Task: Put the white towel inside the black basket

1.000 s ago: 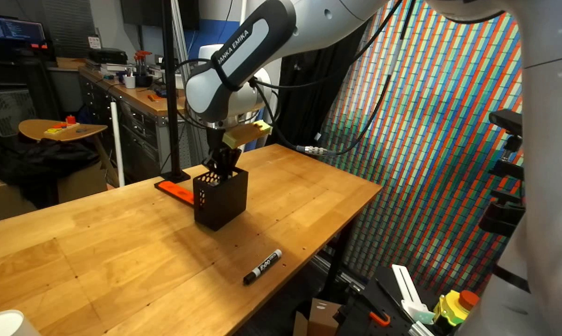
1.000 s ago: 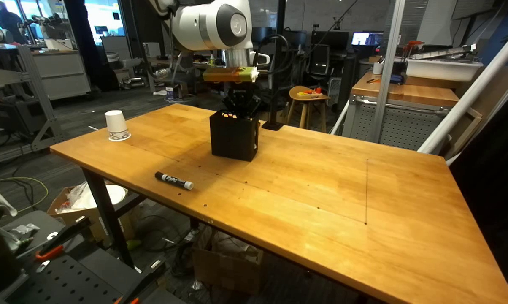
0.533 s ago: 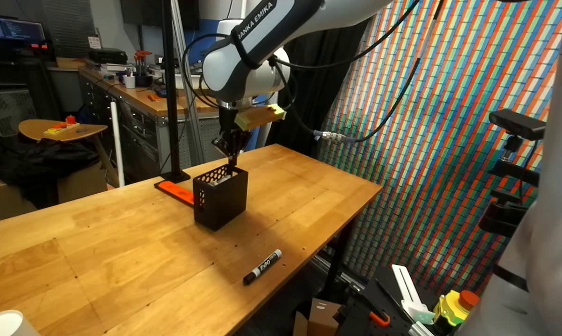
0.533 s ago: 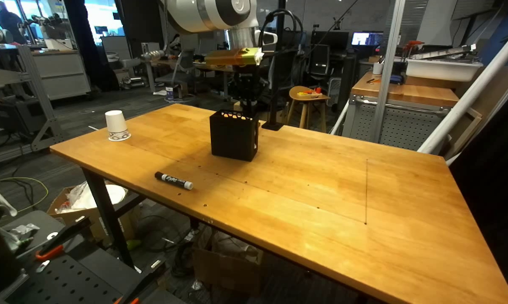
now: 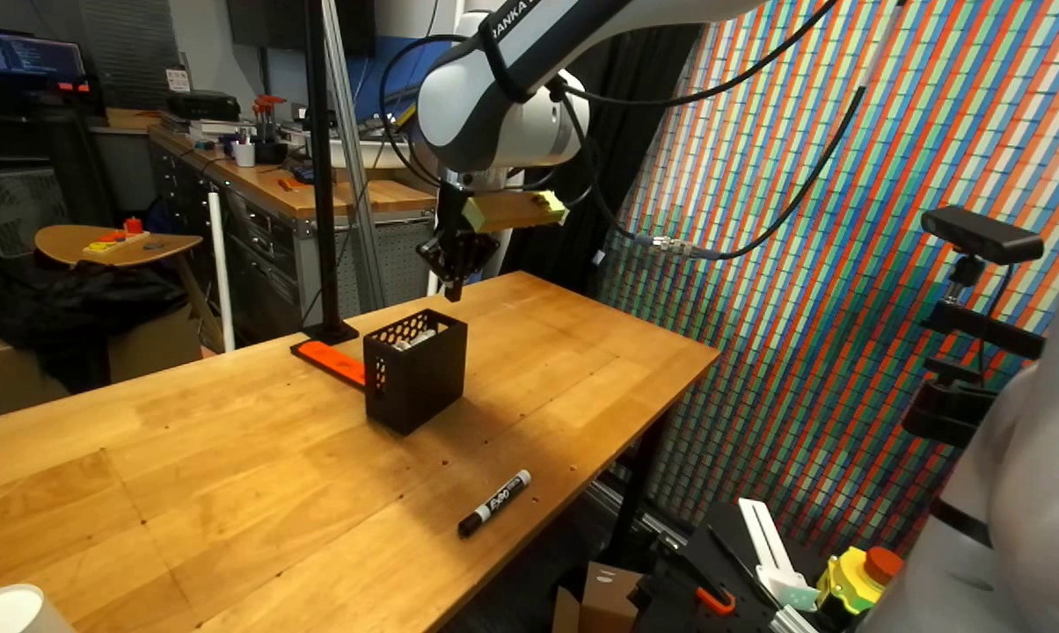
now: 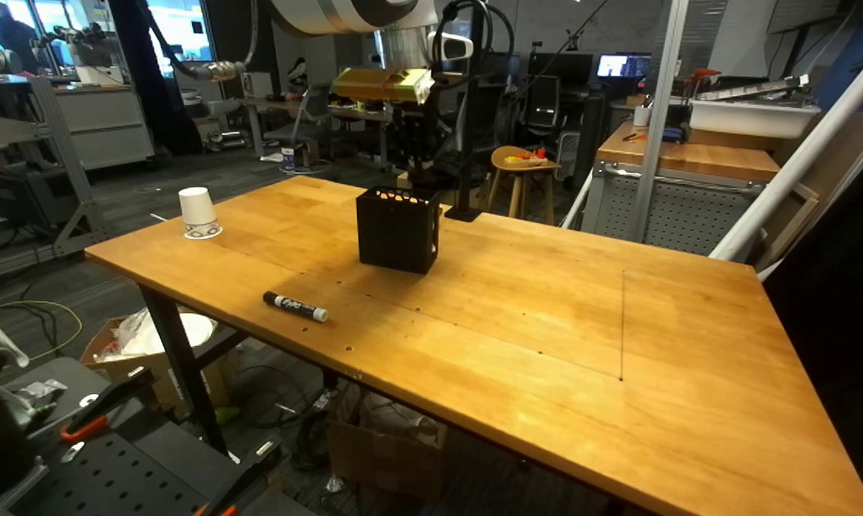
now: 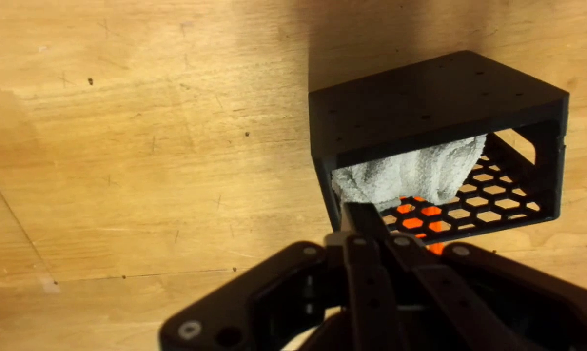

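The black basket (image 5: 417, 378) stands upright on the table in an exterior view. The basket also shows in an exterior view (image 6: 396, 233) and in the wrist view (image 7: 435, 97). The white towel (image 7: 415, 170) lies crumpled inside the basket, against one wall. A small bit of the towel (image 5: 419, 338) shows over the rim in an exterior view. My gripper (image 7: 364, 209) is shut with its fingertips together and nothing between them. The gripper (image 5: 454, 294) hangs above the basket, apart from it. It is dark and hard to make out in an exterior view (image 6: 417, 172).
An orange-red tool (image 5: 332, 360) lies beside the basket, near a black post (image 5: 323, 220). A black marker (image 5: 494, 504) lies near the table's edge. A white paper cup (image 6: 198, 211) stands at a table corner.
My gripper has risen out of the basket and is now above it. The towel inside the basket has come into view. The basket has not moved.
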Action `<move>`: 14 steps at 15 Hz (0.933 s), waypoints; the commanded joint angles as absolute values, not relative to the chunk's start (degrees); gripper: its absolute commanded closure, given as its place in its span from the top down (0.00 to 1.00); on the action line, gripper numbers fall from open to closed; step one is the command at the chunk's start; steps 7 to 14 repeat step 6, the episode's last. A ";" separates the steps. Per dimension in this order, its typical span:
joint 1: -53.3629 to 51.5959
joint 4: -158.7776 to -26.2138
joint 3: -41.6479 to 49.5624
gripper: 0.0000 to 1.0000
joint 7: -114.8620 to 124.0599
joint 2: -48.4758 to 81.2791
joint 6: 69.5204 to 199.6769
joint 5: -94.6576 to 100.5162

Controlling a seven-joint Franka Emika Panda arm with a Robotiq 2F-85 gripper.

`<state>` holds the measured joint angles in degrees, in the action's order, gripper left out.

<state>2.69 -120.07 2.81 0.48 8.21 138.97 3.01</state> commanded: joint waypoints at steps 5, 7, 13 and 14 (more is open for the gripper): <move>2.66 -120.96 2.87 0.04 1.09 7.45 139.16 2.94; 2.66 -120.99 2.87 0.04 1.11 7.44 139.20 2.94; 2.66 -120.99 2.87 0.04 1.11 7.44 139.20 2.94; 2.66 -120.99 2.87 0.04 1.11 7.44 139.20 2.94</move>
